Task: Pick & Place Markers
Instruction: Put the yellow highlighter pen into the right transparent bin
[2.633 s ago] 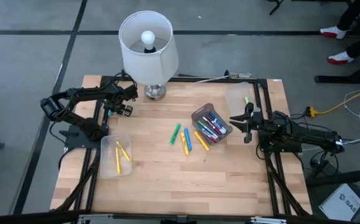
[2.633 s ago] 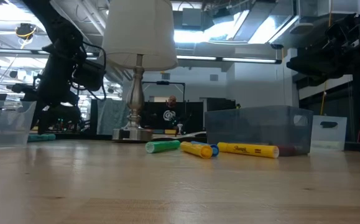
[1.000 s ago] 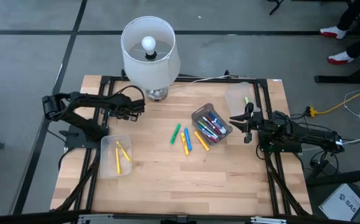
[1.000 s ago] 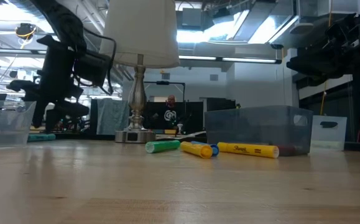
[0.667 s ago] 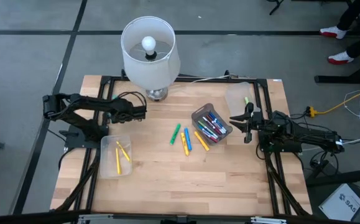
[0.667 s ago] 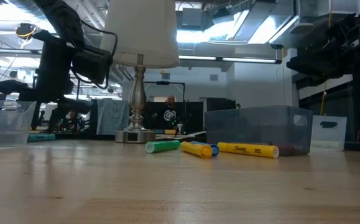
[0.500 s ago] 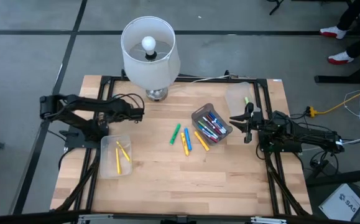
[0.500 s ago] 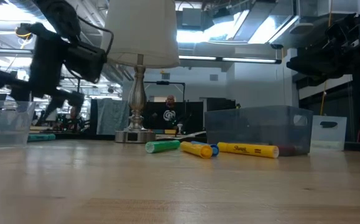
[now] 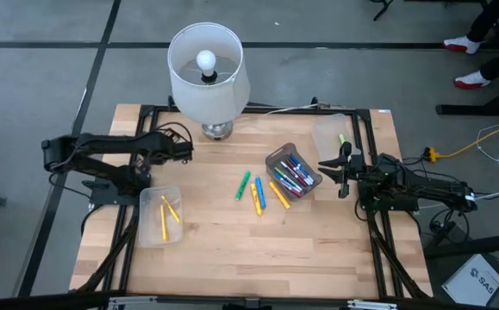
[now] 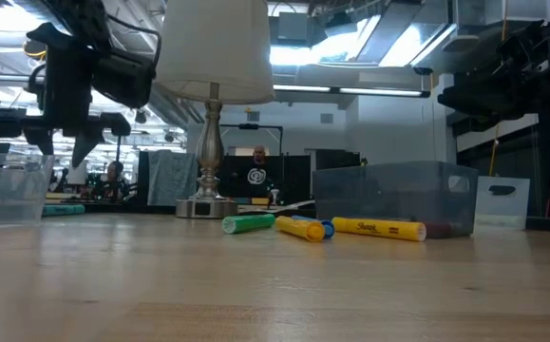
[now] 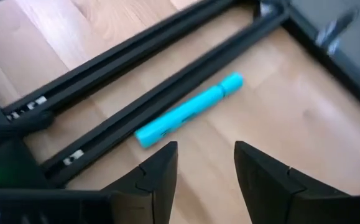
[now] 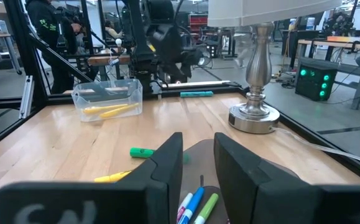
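Note:
A teal marker point(image 11: 189, 111) lies flat on the wood beside the black frame rails at the far left. My left gripper point(image 11: 204, 168) hovers open above it, touching nothing; the low view shows it point(image 10: 63, 142) well above the table. Loose green point(image 9: 243, 184), blue point(image 9: 259, 195) and yellow point(image 9: 279, 195) markers lie mid-table. A clear bin point(image 9: 294, 170) holds several markers. Another bin point(image 9: 161, 213) holds two yellow ones. My right gripper point(image 9: 335, 164) waits at the right, open and empty.
A table lamp point(image 9: 206, 69) stands at the far edge, its base point(image 9: 216, 129) close to the left gripper. A third clear bin point(image 9: 331, 136) sits at the far right corner. Black frame rails point(image 11: 136, 68) run along the table's left side. The near half of the table is bare wood.
My left gripper has risen and drawn back a little toward the table's left edge, rolling strongly about its own axis as it went. No marker has moved.

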